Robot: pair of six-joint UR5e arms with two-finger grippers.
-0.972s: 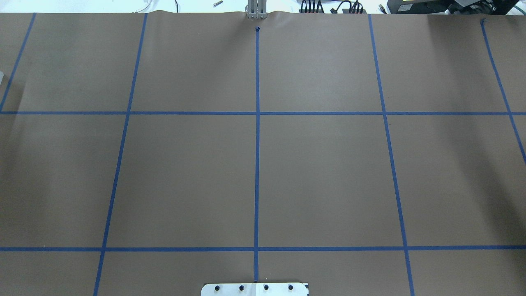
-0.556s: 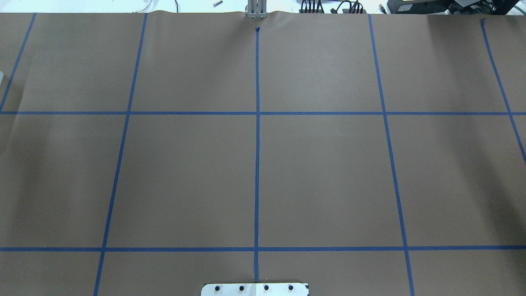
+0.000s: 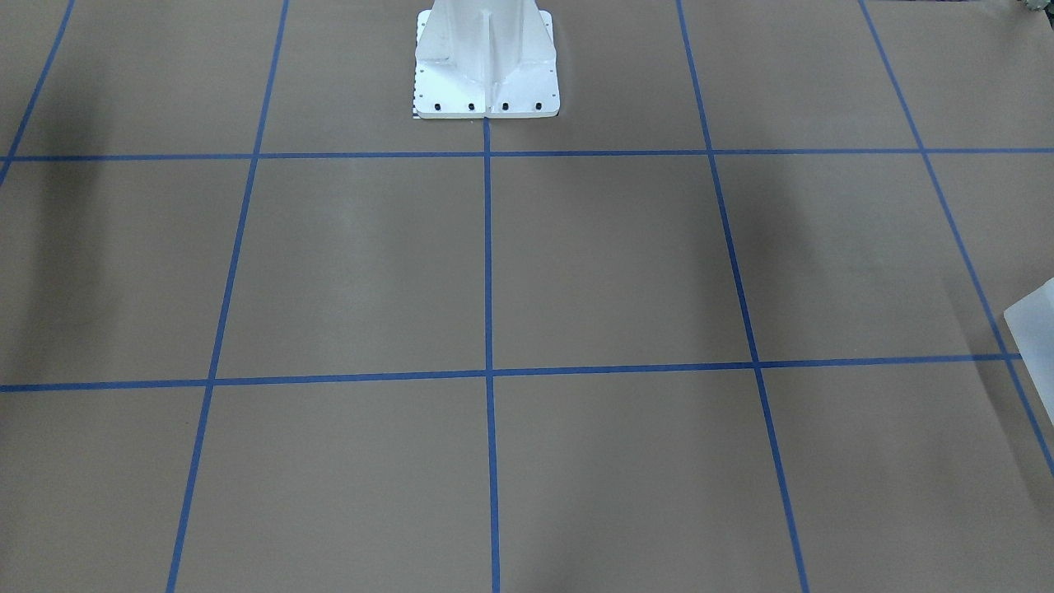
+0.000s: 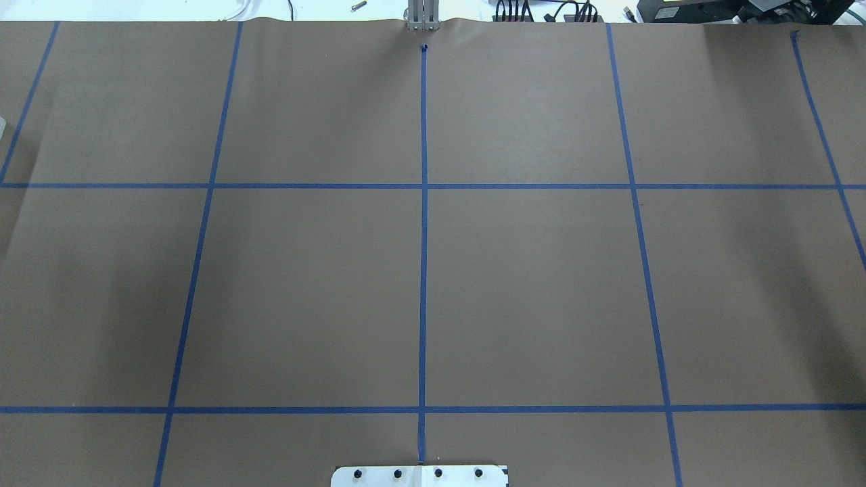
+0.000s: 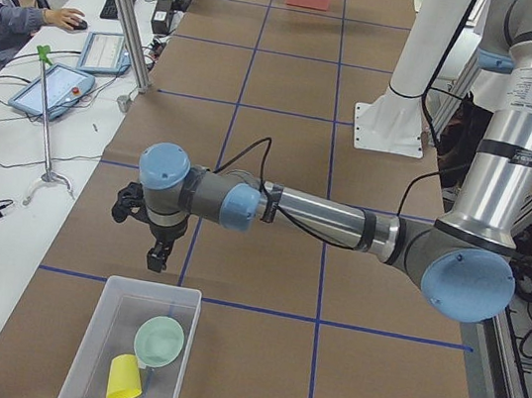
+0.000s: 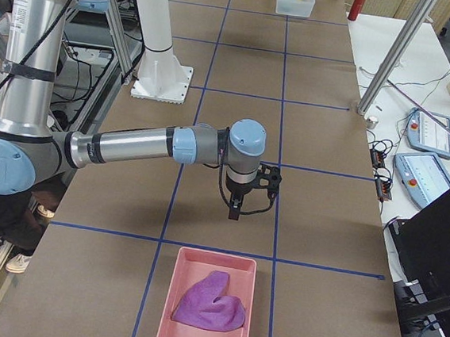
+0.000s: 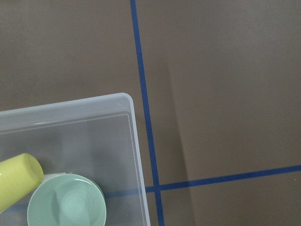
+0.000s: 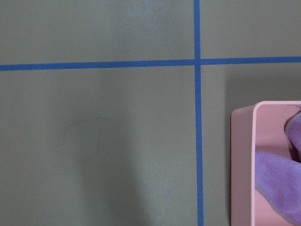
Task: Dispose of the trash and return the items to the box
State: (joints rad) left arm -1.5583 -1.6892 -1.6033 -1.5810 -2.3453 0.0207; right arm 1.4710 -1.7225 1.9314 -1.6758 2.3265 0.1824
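At the left end of the desk (image 4: 528, 291) sits a clear box (image 5: 155, 286) holding a mint-green bowl (image 5: 160, 340) and a yellow cup (image 5: 125, 379). The bowl stands open side up. The cup lies on its side next to it and seems to touch it, though the left wrist view cuts both off at the edge. The left tool (image 5: 154, 260) hangs above the desk just beside the box's short end, pointing down. It shows only in the side view, so I cannot tell whether its fingers are apart or together. The middle of the desk is brown paper crossed by blue tape lines (image 4: 423, 270), with the robot's base (image 3: 486, 66) at the centre of the robot's edge. The right tool (image 6: 237, 209) hangs above the desk near the short end of a pink bin (image 6: 209, 252), also pointing down. Its fingers likewise cannot be judged from the side view. In the pink bin at the right end lies a crumpled purple cloth (image 6: 210, 302), wholly inside its walls
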